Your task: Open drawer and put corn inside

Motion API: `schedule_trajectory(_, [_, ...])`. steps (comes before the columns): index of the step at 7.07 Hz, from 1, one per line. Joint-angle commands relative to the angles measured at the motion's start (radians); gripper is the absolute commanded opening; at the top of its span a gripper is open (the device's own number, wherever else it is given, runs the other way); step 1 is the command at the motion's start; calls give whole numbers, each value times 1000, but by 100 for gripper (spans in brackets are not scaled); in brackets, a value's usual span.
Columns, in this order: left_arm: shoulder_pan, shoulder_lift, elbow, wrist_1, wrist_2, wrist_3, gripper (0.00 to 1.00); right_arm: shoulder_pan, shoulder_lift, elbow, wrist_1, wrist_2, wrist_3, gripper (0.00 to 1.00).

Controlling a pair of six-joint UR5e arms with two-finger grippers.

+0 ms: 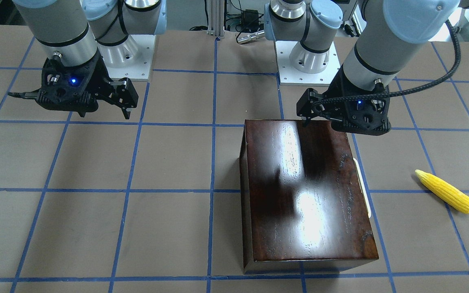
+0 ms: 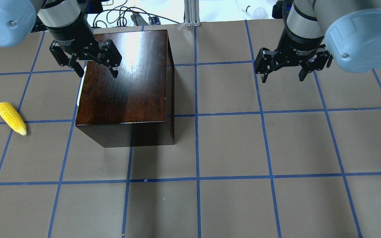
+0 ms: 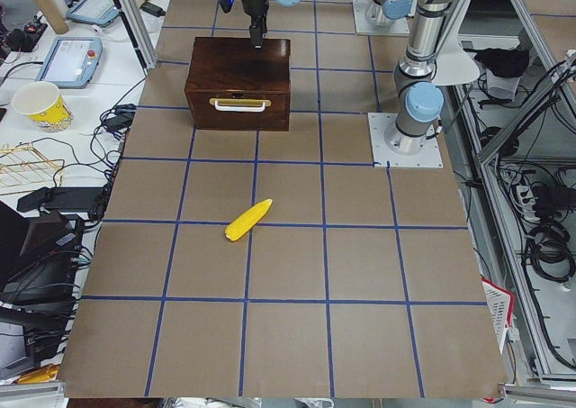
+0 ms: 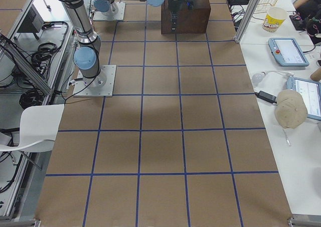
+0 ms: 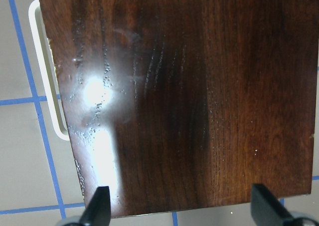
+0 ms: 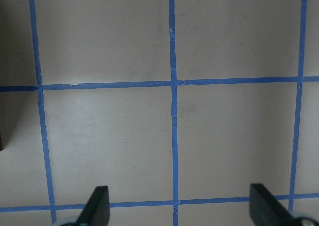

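Jaws first: the left gripper [image 2: 97, 72] has its jaws spread wide and holds nothing. It hangs above the glossy top of the box [image 2: 124, 89], and in the left wrist view its two dark fingertips [image 5: 99, 207] frame almost the whole width of that top, so I read it as well clear of the wood. The right gripper [image 2: 282, 78] is spread just as wide and just as empty. It hovers over bare table [image 2: 230, 148], well apart from the box, and its wrist camera shows only brown paper crossed by blue tape lines. The box is dark reddish-brown wood, lacquered so hard that the lamps glare white across the grain. The drawer [image 3: 238, 113] sits shut, its front flush with the box, and I see that front properly only in the exterior left view. The white curved handle [image 3: 240, 105] is elsewhere just a pale sliver peeking past the top edge. The corn [image 2: 11, 117] lies flat on the table on the drawer-front side of the box, well apart from it and from both grippers. It is a bright yellow cob, bumpy with kernels and tapering to a point. In the exterior right view the far arm hides only a strip of the box, and the corn does not show at all.
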Motion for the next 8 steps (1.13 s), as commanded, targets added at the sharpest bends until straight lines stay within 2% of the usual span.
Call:
schedule_trajectory(1, [4,1,0,0,1,1,100,0,0,0,0,0,0,100])
schedule_trajectory(8, [12,12,4,-9,-1,-1,100,0,0,0,-1,0,0,100])
